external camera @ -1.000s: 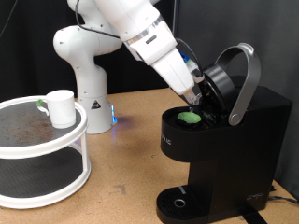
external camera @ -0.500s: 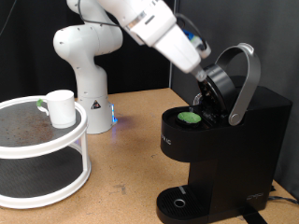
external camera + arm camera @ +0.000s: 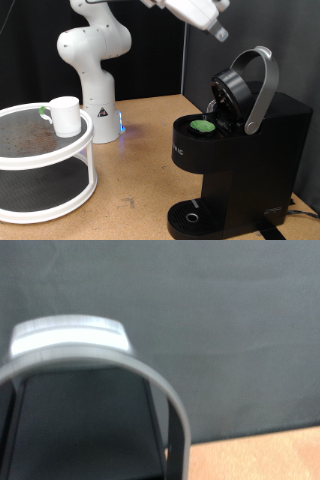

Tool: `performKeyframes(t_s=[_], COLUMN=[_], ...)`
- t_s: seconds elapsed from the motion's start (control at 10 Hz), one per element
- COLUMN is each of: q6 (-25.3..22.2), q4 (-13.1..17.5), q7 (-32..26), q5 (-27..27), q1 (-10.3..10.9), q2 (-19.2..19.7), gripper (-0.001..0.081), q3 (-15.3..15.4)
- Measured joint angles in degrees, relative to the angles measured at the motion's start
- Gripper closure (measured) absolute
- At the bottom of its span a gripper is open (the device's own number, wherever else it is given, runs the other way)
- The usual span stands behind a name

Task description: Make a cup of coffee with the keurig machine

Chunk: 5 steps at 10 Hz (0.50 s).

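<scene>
Gripper (image 3: 220,33): seen at the exterior view's top edge, well above the keurig machine (image 3: 235,160); finger state cannot be told.
Machine lid (image 3: 245,88): raised, a green-topped pod (image 3: 204,126) seated inside.
Cup (image 3: 66,115): placed on the white round shelf (image 3: 60,152), exterior view's left.
Open room: bare table (image 3: 140,190) between shelf and machine.
Writing: lettering on machine front unreadable.

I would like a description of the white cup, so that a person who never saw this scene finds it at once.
Look to the exterior view's left for the round white two-tier stand with dark mesh shelves. On its upper shelf, at the right edge, stands the cup: small, plain white, cylindrical, upright. It is the only white object on the shelf, far smaller than the black keurig machine at the right.
</scene>
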Motion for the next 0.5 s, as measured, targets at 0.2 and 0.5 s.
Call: performKeyframes(t_s=[0.2, 0.5], q6=[-1.0, 0.4], q4=[0.3, 0.9], q7=[0.3, 0.6], q5=[0.5, 7.6], q1=[0.0, 1.8], q2=[-0.6, -0.3], gripper=[0.0004, 0.0004], q3=[-0.5, 0.9])
